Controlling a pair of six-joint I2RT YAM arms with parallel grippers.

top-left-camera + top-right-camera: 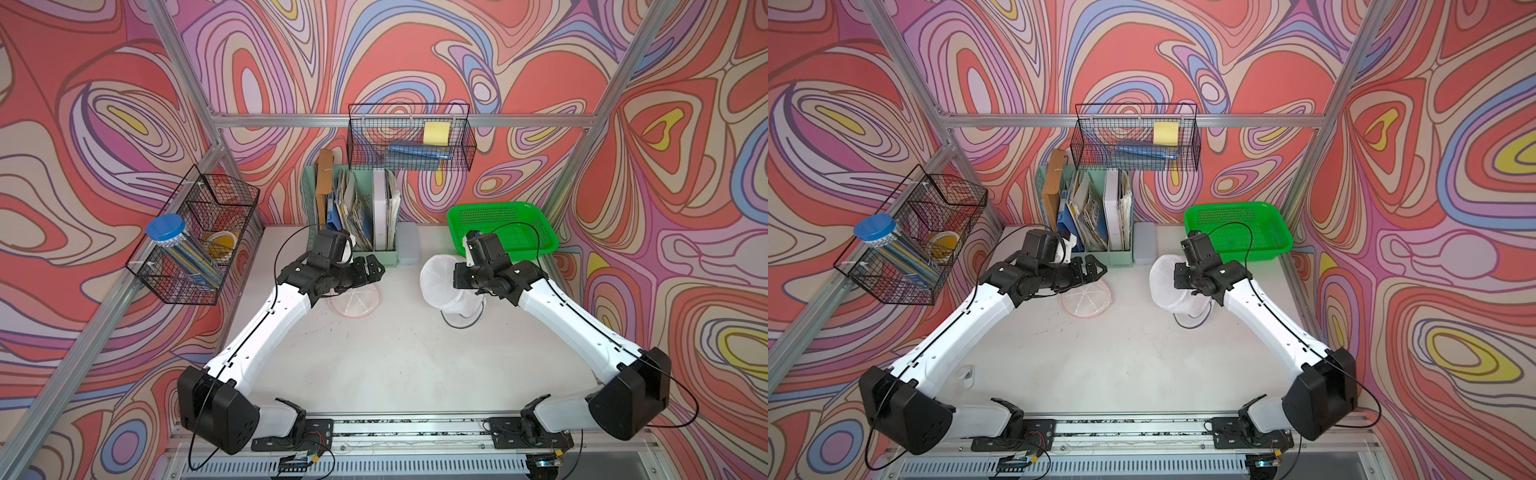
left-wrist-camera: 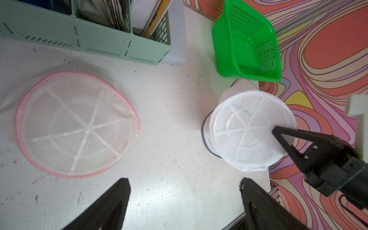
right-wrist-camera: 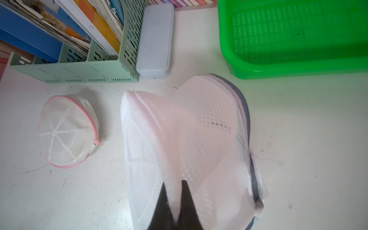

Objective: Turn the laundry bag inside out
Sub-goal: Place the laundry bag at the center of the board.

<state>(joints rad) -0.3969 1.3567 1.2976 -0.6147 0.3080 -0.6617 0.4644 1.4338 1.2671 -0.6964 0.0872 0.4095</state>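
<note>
Two arms over a white bench, one mesh bag pinched and one lying flat.
Swirl-patterned walls in red, lilac and blue close in three sides behind an aluminium frame, and the white bench is scuffed and speckled. There are two arms, the left arm and the right arm. Two wire baskets hang on the frame, one at the side and one at the back. One green plastic basket, one mint file organiser and one pale lidded box line the far edge. There are two laundry bags. The grey-trimmed laundry bag stands tilted near the green basket, with the right pincer clamped on its white mesh. The pink-trimmed laundry bag lies flat beside the left pincer, which is spread wide and holds nothing.
</note>
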